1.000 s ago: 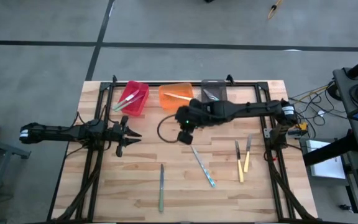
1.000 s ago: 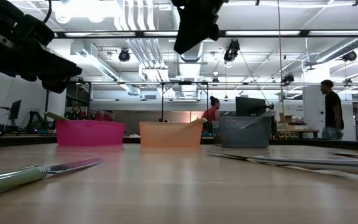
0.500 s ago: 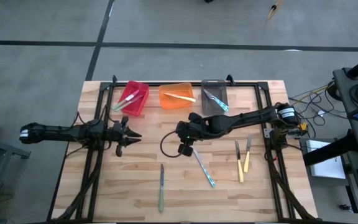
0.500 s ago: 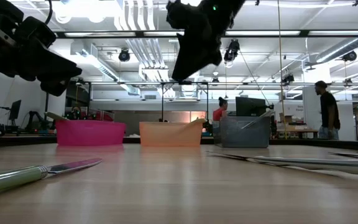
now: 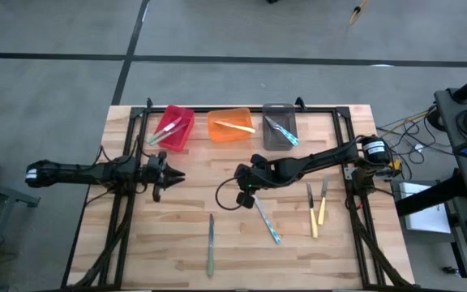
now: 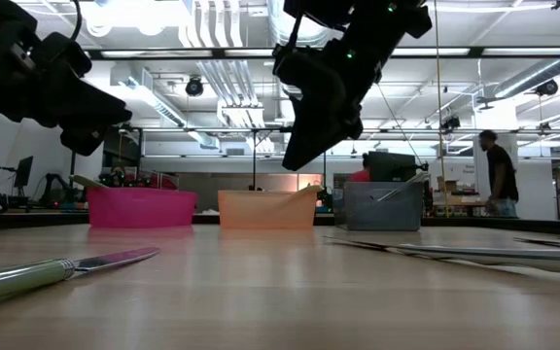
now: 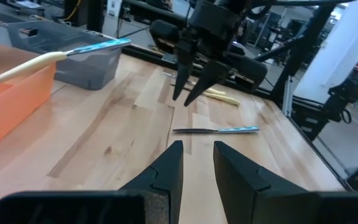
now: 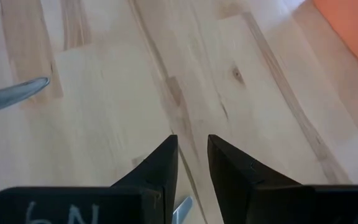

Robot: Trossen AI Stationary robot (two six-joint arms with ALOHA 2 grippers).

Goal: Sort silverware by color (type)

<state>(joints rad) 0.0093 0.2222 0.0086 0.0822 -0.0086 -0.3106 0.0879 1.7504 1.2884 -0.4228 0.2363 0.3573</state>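
Loose silverware lies flat on the wooden table: a blue-handled knife (image 5: pixel 266 217), a green-handled knife (image 5: pixel 211 243) and two yellow-handled pieces (image 5: pixel 312 211) (image 5: pixel 323 200). My right gripper (image 5: pixel 244 197) hangs open above the table, pointing slantwise down, just over the blade end of the blue-handled knife (image 8: pixel 180 210); the low view shows it well clear of the tabletop (image 6: pixel 295 160). My left gripper (image 5: pixel 171 175) waits open and level over the table's left side, with nothing between its fingers (image 7: pixel 197 146).
Three bins stand in a row at the far edge: red (image 5: pixel 186 134) with green-handled pieces, orange (image 5: pixel 217 134) with a yellow-handled one, grey (image 5: pixel 267 139) with blue-handled ones. Bare wood lies between the two grippers and along the near left. A black frame rims the table.
My right gripper has come down and toward the near edge, away from the bins, and now hangs over the blade end of the blue-handled knife. My left gripper has rolled a little about its own line while staying in place. The silverware has not moved.
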